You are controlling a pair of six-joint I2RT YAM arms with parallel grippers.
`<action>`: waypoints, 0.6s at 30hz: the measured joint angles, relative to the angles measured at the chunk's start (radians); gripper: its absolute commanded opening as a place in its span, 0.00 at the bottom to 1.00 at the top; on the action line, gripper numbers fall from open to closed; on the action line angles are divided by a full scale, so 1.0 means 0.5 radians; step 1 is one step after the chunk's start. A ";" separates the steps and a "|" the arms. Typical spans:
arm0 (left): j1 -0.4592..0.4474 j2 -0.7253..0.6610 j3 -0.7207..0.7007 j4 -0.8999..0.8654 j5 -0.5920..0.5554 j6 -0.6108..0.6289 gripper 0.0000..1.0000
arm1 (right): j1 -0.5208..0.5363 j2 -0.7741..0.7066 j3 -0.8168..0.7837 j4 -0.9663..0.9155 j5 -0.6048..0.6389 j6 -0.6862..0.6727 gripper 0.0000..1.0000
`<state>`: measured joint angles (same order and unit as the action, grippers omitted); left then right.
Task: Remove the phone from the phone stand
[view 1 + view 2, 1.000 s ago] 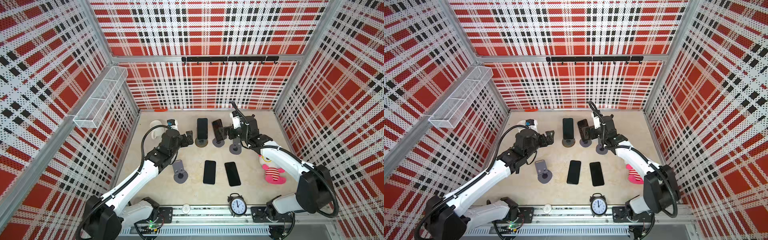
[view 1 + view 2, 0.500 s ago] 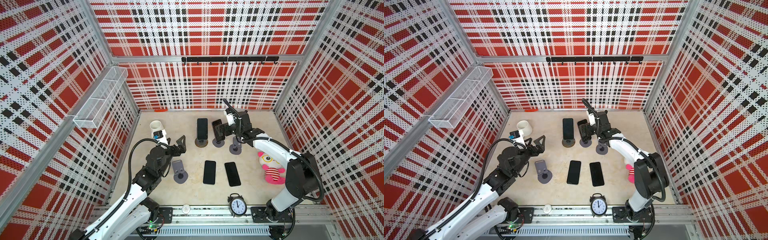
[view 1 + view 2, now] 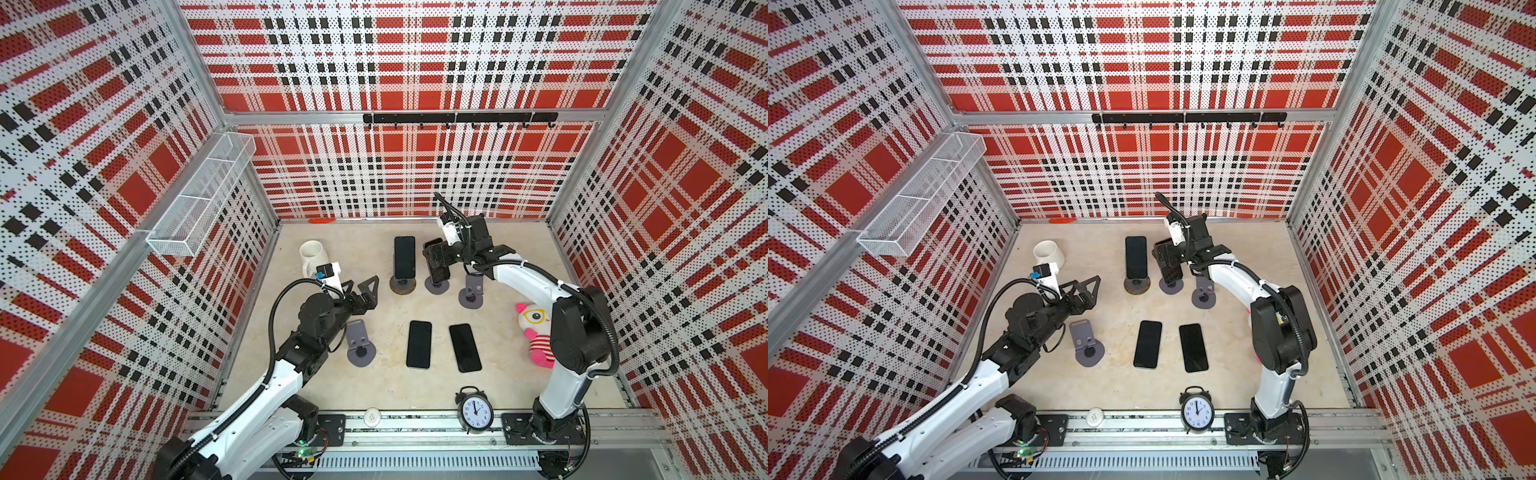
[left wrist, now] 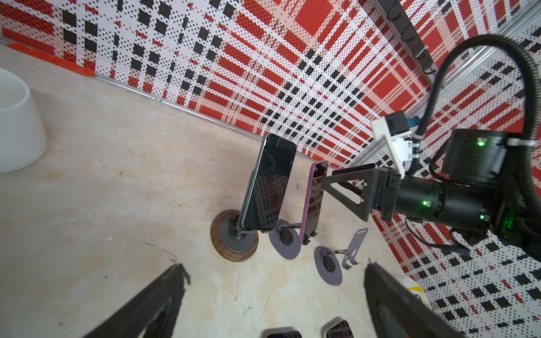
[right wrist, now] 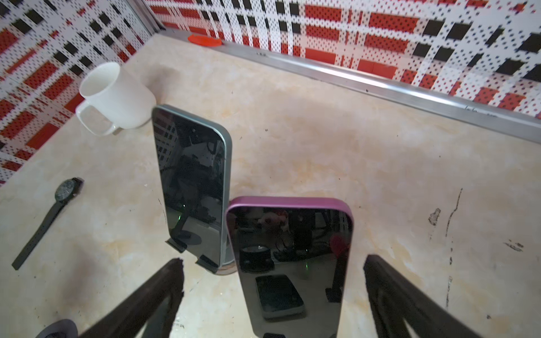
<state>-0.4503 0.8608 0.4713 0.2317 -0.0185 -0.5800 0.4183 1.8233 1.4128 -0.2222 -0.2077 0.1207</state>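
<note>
A pink-edged phone [image 5: 288,234] leans upright on a grey phone stand [image 3: 436,286] at the back of the table. My right gripper [image 5: 273,262] is open, one finger on each side of this phone's lower half, neither visibly touching it; in a top view the right gripper [image 3: 436,259] sits over it. A grey-green phone [image 3: 404,257] stands on a round-based stand [image 3: 402,286] just to its left. My left gripper [image 3: 361,286] is open and empty, held high at front left of both stands, facing them in the left wrist view [image 4: 275,267].
Two phones [image 3: 419,344] [image 3: 465,347] lie flat mid-table. Two empty grey stands [image 3: 471,293] [image 3: 360,347] are on the table. A white mug [image 3: 311,254], a watch [image 5: 46,216], a plush toy [image 3: 534,332] and an alarm clock [image 3: 475,411] stand around. A wire basket [image 3: 199,203] hangs on the left wall.
My left arm has drawn back toward the front left, uncovering the mug. My right gripper has shifted left and back onto the pink phone.
</note>
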 measured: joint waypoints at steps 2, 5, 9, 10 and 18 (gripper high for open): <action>0.000 -0.002 -0.002 0.023 0.011 -0.002 0.98 | 0.000 0.027 0.021 -0.020 0.015 -0.003 1.00; 0.000 -0.010 -0.002 0.043 0.014 -0.002 0.98 | 0.000 0.070 0.066 -0.047 0.025 -0.009 1.00; 0.000 -0.014 -0.003 0.063 0.015 -0.004 0.98 | 0.000 0.124 0.124 -0.052 0.035 -0.019 1.00; 0.000 -0.014 -0.003 0.066 0.018 -0.005 0.98 | 0.000 0.141 0.135 -0.052 0.035 -0.024 1.00; 0.000 -0.005 -0.027 0.111 0.026 -0.014 0.98 | 0.000 0.233 0.180 -0.063 0.036 -0.037 1.00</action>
<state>-0.4503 0.8585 0.4580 0.2874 -0.0055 -0.5873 0.4183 1.9396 1.5028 -0.2539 -0.1898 0.1024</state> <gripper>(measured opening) 0.982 0.997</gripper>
